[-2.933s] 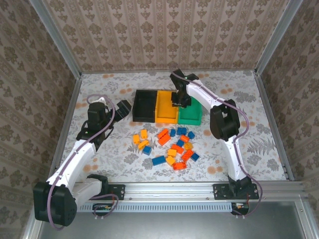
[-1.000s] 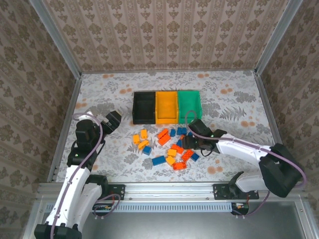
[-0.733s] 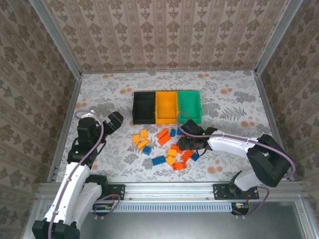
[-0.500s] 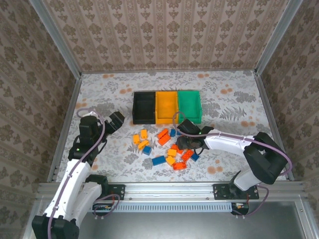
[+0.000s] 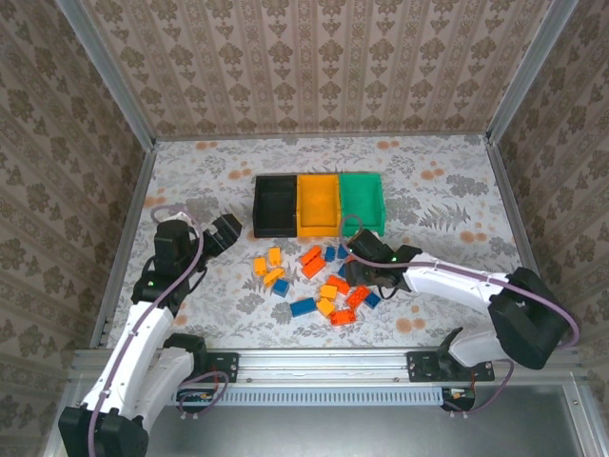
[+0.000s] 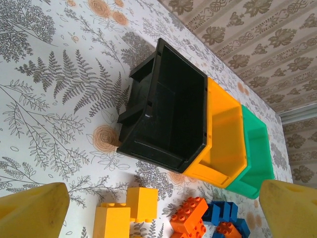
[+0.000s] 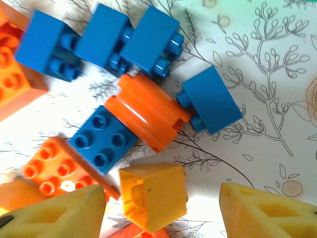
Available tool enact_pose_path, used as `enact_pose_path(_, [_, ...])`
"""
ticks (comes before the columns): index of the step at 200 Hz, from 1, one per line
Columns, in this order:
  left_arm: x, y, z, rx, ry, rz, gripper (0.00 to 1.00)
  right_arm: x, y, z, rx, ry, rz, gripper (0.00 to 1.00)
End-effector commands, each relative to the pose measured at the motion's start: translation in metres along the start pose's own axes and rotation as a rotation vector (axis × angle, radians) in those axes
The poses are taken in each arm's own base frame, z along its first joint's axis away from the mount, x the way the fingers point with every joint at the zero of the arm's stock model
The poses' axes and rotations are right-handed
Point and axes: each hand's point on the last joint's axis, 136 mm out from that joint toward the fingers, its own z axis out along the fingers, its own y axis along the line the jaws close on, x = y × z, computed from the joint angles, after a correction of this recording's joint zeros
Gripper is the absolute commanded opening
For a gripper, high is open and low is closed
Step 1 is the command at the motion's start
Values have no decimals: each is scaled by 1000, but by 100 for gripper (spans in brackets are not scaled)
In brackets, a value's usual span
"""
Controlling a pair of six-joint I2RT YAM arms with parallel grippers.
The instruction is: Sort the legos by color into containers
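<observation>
Three open-topped plastic bins (image 5: 319, 231), black/yellow-orange/green, roughly twenty small red-orange/yellow/blue plastic bricks (image 5: 329, 290) loose, left gripper (image 5: 226, 231) wide open, right gripper (image 5: 362, 271) half open, both empty

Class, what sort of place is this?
Likely a robot test cell: wallpapered walls boxing in a table, two arms bolted to a metal rail, toy bricks beside three bins.

Overhead overview; left wrist angled at bins (image 6: 171, 109), right close over bricks (image 7: 146, 119)
</observation>
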Motion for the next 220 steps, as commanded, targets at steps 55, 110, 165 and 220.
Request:
enact_pose_path(55, [-9, -15, -6, 35, -19, 36, 100, 23, -1, 27, 37, 128, -42, 63])
enact_pose_path(110, [-8, -14, -6, 28, -12, 39, 100, 25, -29, 33, 134, 154, 18, 56])
enact_pose_path(165, [-6, -13, -3, 28, -2, 33, 100, 12, -23, 41, 94, 139, 39, 56])
enact_pose_path(220, [-3, -9, -2, 12, 6, 29, 100, 3, -23, 30, 78, 89, 32, 30])
